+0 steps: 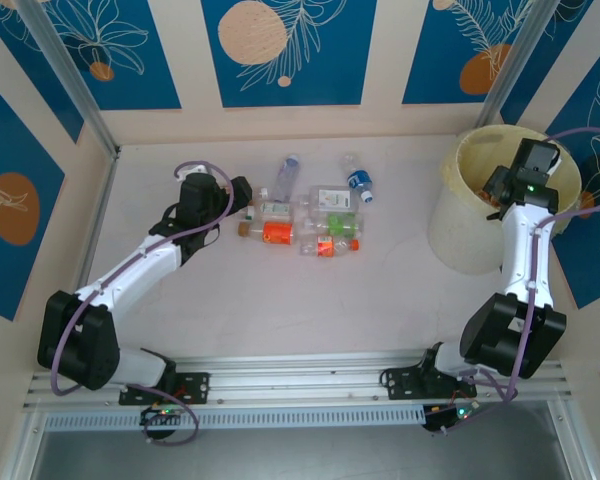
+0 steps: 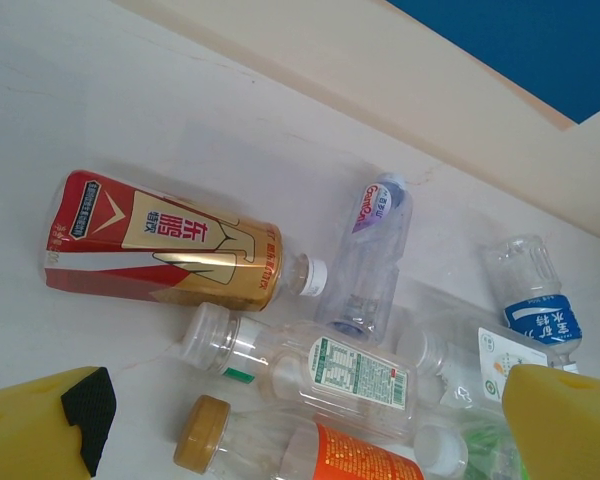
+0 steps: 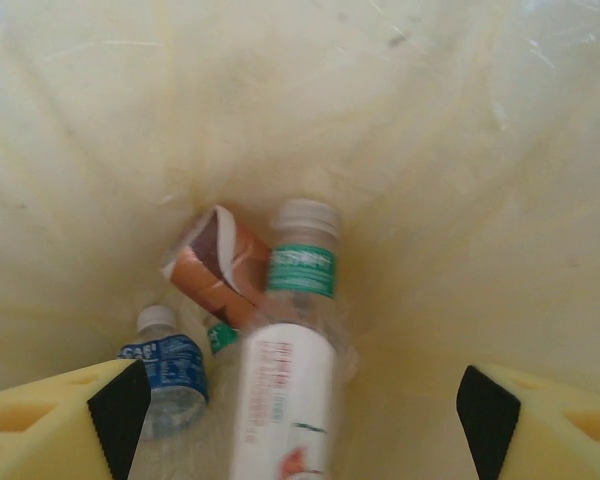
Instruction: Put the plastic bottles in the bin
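Several plastic bottles lie in a cluster on the white table. My left gripper hovers at the cluster's left end, open and holding nothing. From its wrist I see a red-and-gold bottle, a clear bottle with a green-print label and an orange-label bottle between the yellow fingers. My right gripper hangs inside the pale yellow bin, open. A blurred white-label bottle lies loose between its spread fingers, touching neither. A copper-red bottle and a blue-label bottle rest on the bin's bottom.
The bin stands at the far right, near the wall. A purple-label bottle and a blue-label bottle lie at the cluster's far side. Cream walls with blue panels close the table at the back and sides.
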`<state>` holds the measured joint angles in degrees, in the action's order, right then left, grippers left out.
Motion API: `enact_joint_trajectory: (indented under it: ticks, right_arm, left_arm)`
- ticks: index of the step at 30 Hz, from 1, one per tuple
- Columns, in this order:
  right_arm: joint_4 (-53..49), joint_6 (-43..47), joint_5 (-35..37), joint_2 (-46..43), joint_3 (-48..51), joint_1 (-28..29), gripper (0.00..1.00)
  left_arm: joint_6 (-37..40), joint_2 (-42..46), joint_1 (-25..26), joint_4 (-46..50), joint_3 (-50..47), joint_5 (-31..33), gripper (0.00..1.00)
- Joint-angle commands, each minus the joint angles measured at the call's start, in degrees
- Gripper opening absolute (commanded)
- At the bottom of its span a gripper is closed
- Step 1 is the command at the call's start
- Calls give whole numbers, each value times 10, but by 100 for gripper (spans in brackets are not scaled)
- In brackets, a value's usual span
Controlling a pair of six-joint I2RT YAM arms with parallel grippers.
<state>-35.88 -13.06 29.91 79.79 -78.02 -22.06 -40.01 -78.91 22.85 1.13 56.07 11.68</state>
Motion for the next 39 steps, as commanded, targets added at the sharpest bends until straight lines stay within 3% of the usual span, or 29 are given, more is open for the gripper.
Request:
enact_joint_trajectory:
  ticks: [1,3,12,17,24,28,29,36,39]
  right_arm:
    - [-2,-4,-57,-24,-15,6,83]
    - [1,0,-86,-27,-16,11,83]
    - [3,6,-37,-46,-37,57,86]
    - [27,0,-48,-83,-44,77,88]
    - [99,10,-229,-137,-41,110,90]
    - [128,20,-329,-144,-40,161,92]
    - [129,27,-339,-141,-41,175,99]
    - [92,80,-369,-83,-32,278,99]
    - [57,134,-435,-28,-18,294,99]
  left_arm:
    - [-5,11,-4,-15,-6,2,100]
    - [-6,11,-5,-15,-8,2,100]
    - [-22,10,-19,-2,-16,1,100]
    - [-41,11,-32,-4,-26,-8,100]
    - [-63,12,-48,-4,-36,-22,100]
    - [-67,12,-54,-7,-42,-34,100]
    - [-68,13,-55,-6,-42,-36,100]
    - [-66,18,-66,-11,-53,-49,100]
    - [-68,20,-70,-31,-68,-61,100]
